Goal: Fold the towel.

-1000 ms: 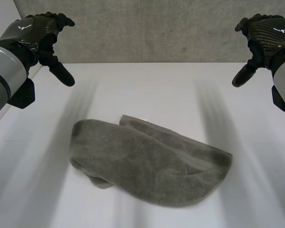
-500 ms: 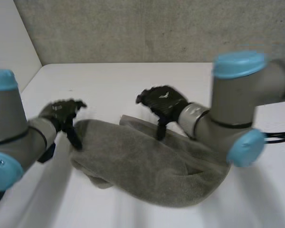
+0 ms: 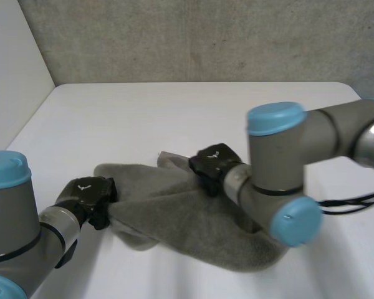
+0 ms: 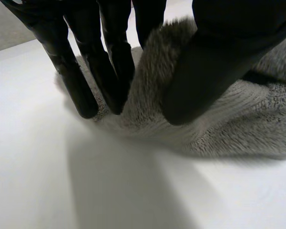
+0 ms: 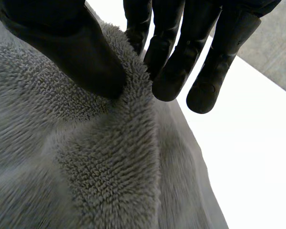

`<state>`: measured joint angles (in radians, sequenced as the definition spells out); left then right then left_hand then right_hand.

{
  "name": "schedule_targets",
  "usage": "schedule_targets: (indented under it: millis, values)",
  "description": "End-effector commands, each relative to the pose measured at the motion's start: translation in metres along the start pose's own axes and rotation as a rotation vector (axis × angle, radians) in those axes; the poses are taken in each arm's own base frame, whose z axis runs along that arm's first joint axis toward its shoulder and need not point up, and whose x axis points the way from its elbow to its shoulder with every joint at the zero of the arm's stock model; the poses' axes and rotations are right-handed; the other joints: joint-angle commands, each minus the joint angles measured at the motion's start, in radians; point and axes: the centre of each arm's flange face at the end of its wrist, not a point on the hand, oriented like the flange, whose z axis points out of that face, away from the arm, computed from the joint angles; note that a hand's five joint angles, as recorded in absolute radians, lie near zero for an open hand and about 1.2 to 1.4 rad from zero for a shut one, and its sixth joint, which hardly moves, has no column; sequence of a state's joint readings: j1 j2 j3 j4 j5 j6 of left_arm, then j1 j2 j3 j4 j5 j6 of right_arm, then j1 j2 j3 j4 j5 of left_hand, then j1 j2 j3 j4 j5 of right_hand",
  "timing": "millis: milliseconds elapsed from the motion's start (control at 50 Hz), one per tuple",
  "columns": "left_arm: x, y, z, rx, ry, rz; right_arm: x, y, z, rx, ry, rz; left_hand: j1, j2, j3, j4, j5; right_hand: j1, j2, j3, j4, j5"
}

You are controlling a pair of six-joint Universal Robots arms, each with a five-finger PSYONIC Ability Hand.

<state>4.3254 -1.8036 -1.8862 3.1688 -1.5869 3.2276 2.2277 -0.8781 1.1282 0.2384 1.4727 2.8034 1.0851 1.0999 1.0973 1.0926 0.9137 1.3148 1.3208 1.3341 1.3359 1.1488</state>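
Together we pinch the crumpled grey fleecy towel on the white bench: left hand clamps its left end, right hand its far edge.

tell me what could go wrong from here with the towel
The left hand and right hand each pinch only a shallow ridge of the towel, so it may slip out on lifting. The towel lies bunched, so they may hold folds rather than corners, giving a crooked fold.

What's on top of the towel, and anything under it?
The left robot hand pinches the towel at its left end; the right robot hand pinches its far edge. Anything beneath is hidden by the cloth.
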Motion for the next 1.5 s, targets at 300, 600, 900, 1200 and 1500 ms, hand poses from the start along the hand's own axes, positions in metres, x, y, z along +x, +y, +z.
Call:
schedule_targets:
  millis: [300, 600, 900, 1200, 1500]
  values:
    - [0.033, 0.002, -0.034, 0.102, 0.137, 0.055, -0.034, 0.061, -0.142, -0.190, -0.294, -0.131, 0.311, 0.296, 0.299, 0.304, 0.308, 0.081, 0.075, 0.062, 0.060, 0.073]
    - [0.000, -0.002, -0.040, 0.123, 0.029, 0.143, 0.002, -0.011, -0.115, -0.001, -0.173, -0.108, 0.311, 0.296, 0.299, 0.304, 0.308, -1.104, -1.110, -1.123, -1.125, -1.112]
    - [-0.022, 0.001, -0.041, 0.106, -0.039, 0.190, 0.026, -0.040, -0.028, 0.044, -0.102, -0.101, 0.311, 0.296, 0.299, 0.304, 0.308, -1.077, -1.083, -1.096, -1.098, -1.086]
    - [-0.041, 0.001, -0.046, 0.098, -0.043, 0.156, 0.010, -0.003, 0.044, -0.031, -0.144, -0.200, 0.311, 0.296, 0.299, 0.304, 0.308, -0.919, -0.925, -0.938, -0.940, -0.928]
    - [-0.059, -0.013, -0.038, 0.130, -0.099, 0.136, 0.006, 0.014, 0.060, -0.062, -0.125, -0.233, 0.294, 0.279, 0.282, 0.286, 0.291, -0.516, -0.522, -0.536, -0.537, -0.525]
